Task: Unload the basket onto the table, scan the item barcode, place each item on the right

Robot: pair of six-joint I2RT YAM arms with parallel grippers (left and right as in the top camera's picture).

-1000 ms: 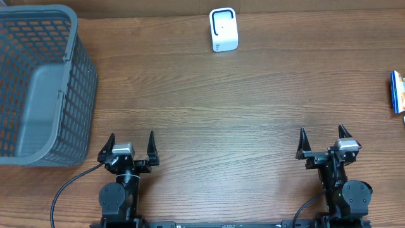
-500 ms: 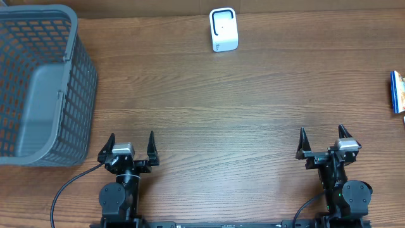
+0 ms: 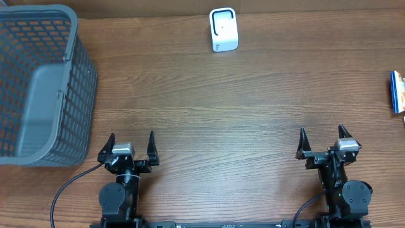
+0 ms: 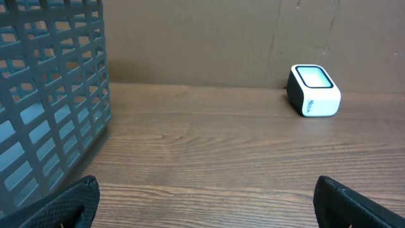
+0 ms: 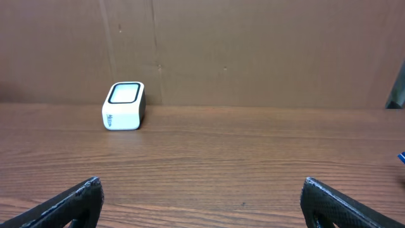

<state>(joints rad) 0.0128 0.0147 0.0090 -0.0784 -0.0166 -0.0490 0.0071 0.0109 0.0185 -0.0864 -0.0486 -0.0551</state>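
Blue item (image 3: pixel 397 92) lying at table (image 3: pixel 221 107) right edge, half cropped, print unreadable; white scanner (image 3: pixel 223 30) sitting far centre, logo illegible; grey basket (image 3: pixel 38 82) standing left; left gripper (image 3: pixel 131 135), right gripper (image 3: pixel 321 129) resting spread, empty

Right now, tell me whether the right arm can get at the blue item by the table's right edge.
Probably yes: the right gripper is open, and nothing stands on the table between it and the blue item.
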